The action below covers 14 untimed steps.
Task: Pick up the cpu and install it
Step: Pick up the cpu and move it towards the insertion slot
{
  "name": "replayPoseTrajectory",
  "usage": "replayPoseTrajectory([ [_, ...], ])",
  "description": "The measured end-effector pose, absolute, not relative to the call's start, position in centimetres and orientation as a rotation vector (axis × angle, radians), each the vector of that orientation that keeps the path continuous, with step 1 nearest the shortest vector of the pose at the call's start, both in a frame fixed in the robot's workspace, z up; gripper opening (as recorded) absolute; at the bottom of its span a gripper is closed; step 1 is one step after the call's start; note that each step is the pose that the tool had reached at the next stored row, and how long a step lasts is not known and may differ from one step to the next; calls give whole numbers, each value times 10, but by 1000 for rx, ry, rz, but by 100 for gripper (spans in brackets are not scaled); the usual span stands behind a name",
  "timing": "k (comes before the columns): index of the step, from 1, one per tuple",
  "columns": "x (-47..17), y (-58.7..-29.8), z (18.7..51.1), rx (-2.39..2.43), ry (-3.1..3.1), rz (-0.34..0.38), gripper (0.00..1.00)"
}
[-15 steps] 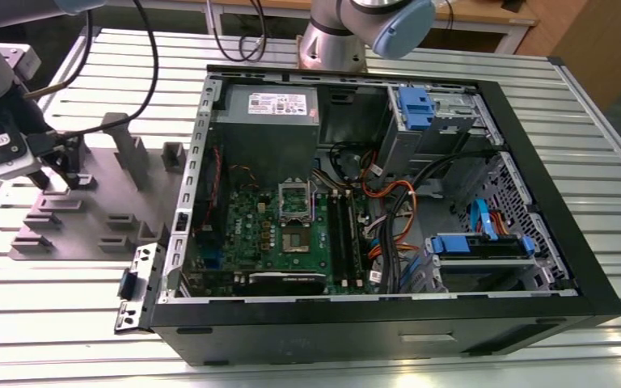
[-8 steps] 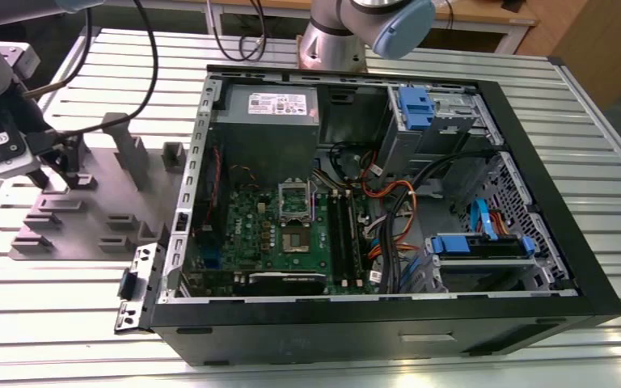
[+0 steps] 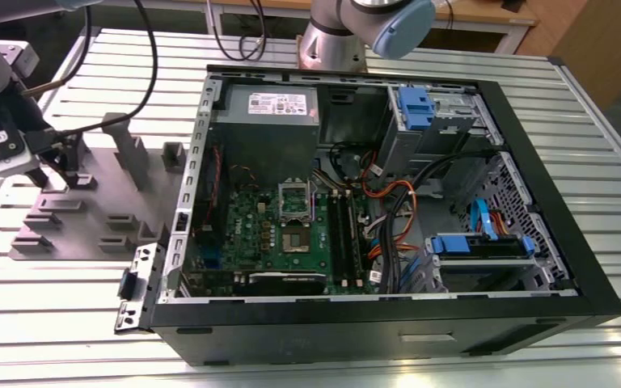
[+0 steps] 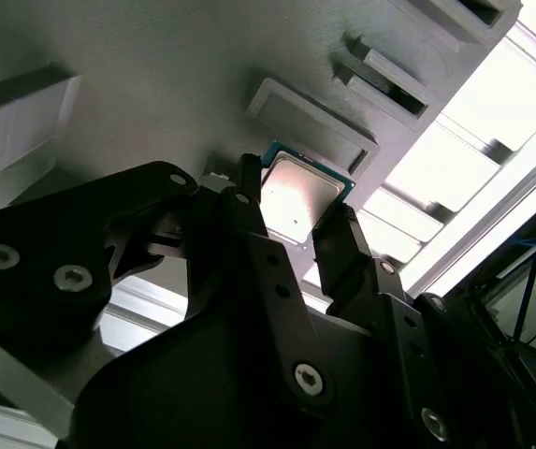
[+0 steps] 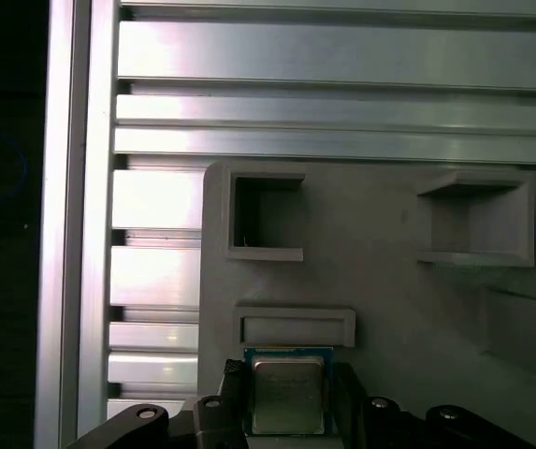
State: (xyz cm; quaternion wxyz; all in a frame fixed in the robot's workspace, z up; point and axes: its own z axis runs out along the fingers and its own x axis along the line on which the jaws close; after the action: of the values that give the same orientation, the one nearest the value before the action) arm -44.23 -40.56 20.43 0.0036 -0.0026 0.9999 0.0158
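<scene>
While parked over the fixture (image 3: 127, 194), got the cpu (image 5: 286, 395) pinched flat in the narrow claw (image 4: 294, 201), edges against the fingers (image 4: 342, 245), well apart from the board (image 3: 248, 230) toward the exterior view's right.

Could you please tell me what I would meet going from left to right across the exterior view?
Grey plastic fixture → green motherboard → orange cables → blue drive caddy → black case wall.
</scene>
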Motion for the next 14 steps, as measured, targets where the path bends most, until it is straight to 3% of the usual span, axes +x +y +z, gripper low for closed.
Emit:
replayPoseTrajectory([
  [14, -442, -406, 214, -8, 3134, 50, 47],
])
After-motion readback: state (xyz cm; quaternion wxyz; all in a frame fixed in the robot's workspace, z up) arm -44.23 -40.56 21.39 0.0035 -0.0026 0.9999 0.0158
